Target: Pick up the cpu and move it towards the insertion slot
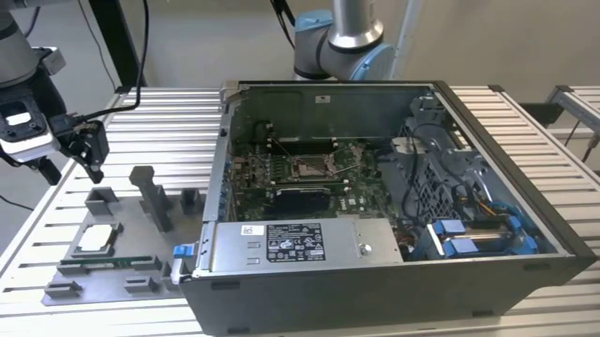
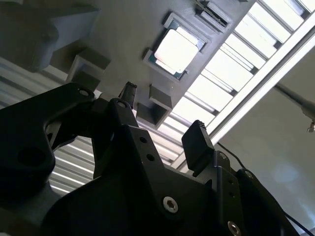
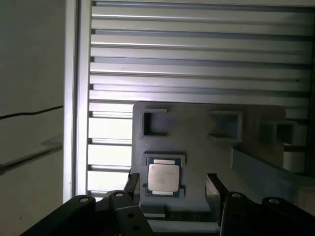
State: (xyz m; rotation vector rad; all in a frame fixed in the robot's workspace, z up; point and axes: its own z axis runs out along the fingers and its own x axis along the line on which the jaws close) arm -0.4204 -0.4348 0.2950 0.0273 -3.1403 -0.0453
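This is the approach to the pick: the claw [image 1: 72,172] hangs empty, fingers [image 3: 214,189] spread wide, above the grey holder tray [image 1: 140,242] on the slatted tabletop [image 1: 159,119], where the cpu [image 3: 164,178] lies flat in its square pocket. The insertion slot [image 1: 312,166] sits well apart, inside the open computer case [image 1: 375,281]. Gripping the chip, I judge, calls for centring over it so the fingers flank opposite edges

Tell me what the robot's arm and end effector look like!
The round silver-grey metal arm has light-blue joint caps. Its chunky black metal end effector has two flat-tipped fingers and small round screws in its body. A white-and-black block sits above it, and thin black cables run towards the wrist.
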